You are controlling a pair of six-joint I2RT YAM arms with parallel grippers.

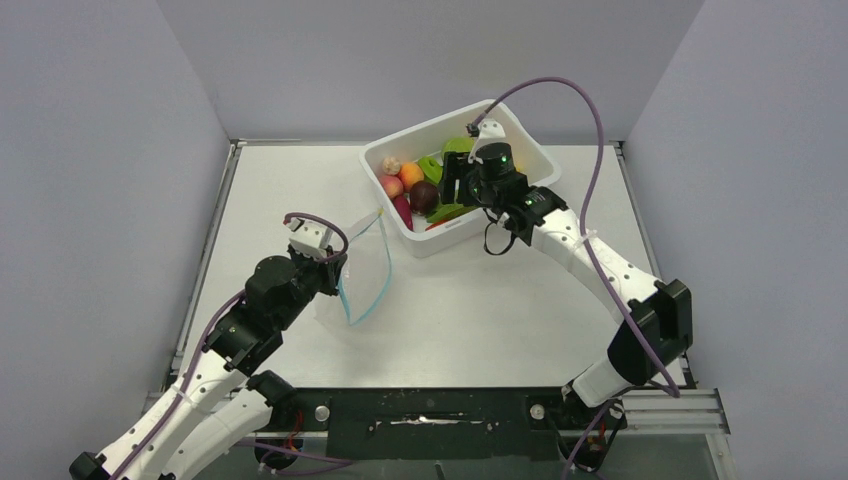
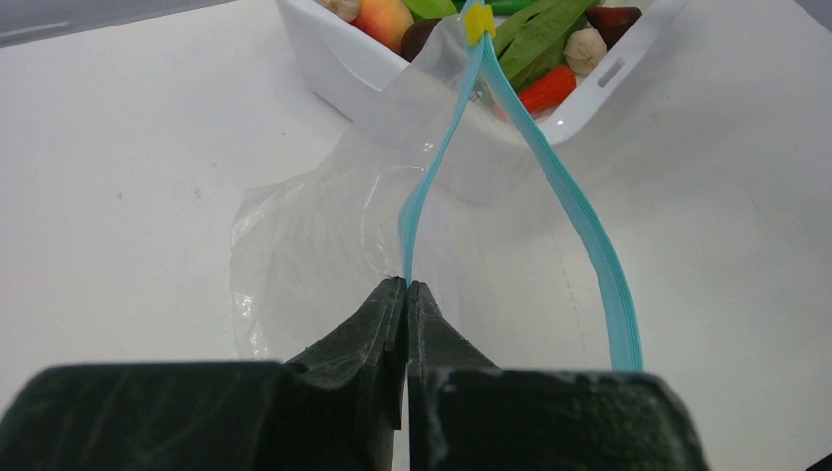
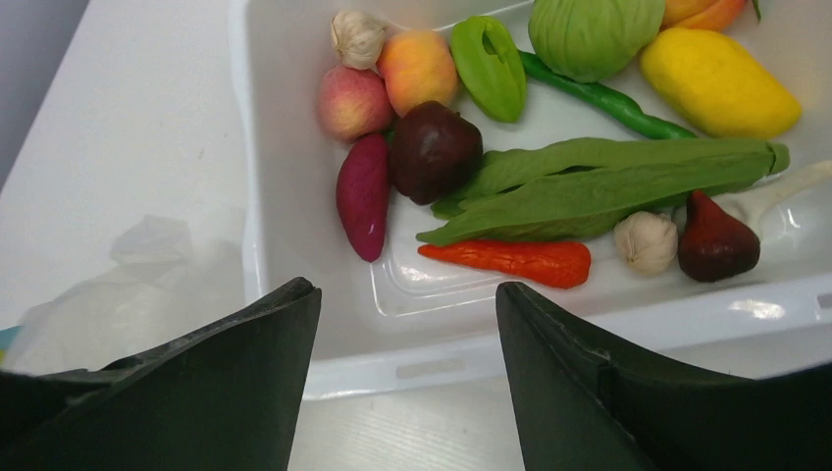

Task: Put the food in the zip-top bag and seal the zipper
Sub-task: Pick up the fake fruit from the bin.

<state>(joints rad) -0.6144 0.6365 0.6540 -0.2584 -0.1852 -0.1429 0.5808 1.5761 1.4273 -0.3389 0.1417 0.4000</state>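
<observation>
The zip-top bag (image 1: pixel 362 262) hangs clear and crinkly from my left gripper, its mouth gaping toward the white tub (image 1: pixel 531 148). My left gripper (image 2: pixel 407 286) is shut on the left side of the blue zipper (image 2: pixel 581 228); a yellow slider (image 2: pixel 479 21) sits at the zipper's far end. The food lies in the tub: two peaches (image 3: pixel 419 67), a dark purple-brown fruit (image 3: pixel 435 149), a round green ball (image 3: pixel 594 34), a pale mushroom (image 3: pixel 357 37), a long green leaf (image 3: pixel 608 177). My right gripper (image 3: pixel 407 294) hangs open and empty over the tub's near rim (image 3: pixel 442 368).
More toys share the tub: a yellow fruit (image 3: pixel 716 83), an orange-red pepper (image 3: pixel 510 261), a magenta piece (image 3: pixel 363 196), a garlic bulb (image 3: pixel 647 241). Grey walls enclose the table (image 1: pixel 470 310) on three sides. The right arm's purple cable (image 1: pixel 590 110) arcs above the tub.
</observation>
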